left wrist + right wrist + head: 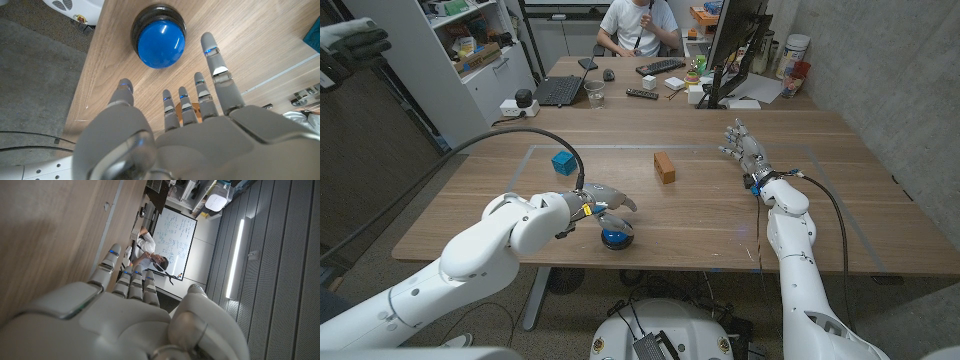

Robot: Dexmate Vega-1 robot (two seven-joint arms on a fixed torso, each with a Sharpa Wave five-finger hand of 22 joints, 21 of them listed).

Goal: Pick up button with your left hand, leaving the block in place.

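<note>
The wooden table (720, 215) has a plain brown grain top with a thin pale line marking a rectangle on it. At the room's far left stand a dark panel and a white shelf unit (470, 50) with small items. Behind the table is a second desk (620, 75) carrying one laptop (558, 90), one keyboard (660, 66), one monitor (735, 45) and assorted small clutter; one person (638, 25) sits behind it. Grey concrete wall runs along the right.

The left robot hand (603, 200) hovers low over the near part of the table, fingers spread and slightly curved, holding nothing. One button (617, 235), a blue dome on a black round base, sits on the table just below and in front of those fingers, close to the table's near edge; in the left wrist view the button (158, 36) lies just beyond the fingertips (209, 42) with bare wood between, so there is no contact. One small blue cube (562, 161) rests farther out from this hand, toward the far left side. One orange-brown block (664, 167) lies on the table well beyond the left robot hand and to its right, about midway between the two hands.

The right robot hand (744, 148) is at the far right side of the table, fingers extended and apart, holding nothing; whether it touches the wood cannot be told.
</note>
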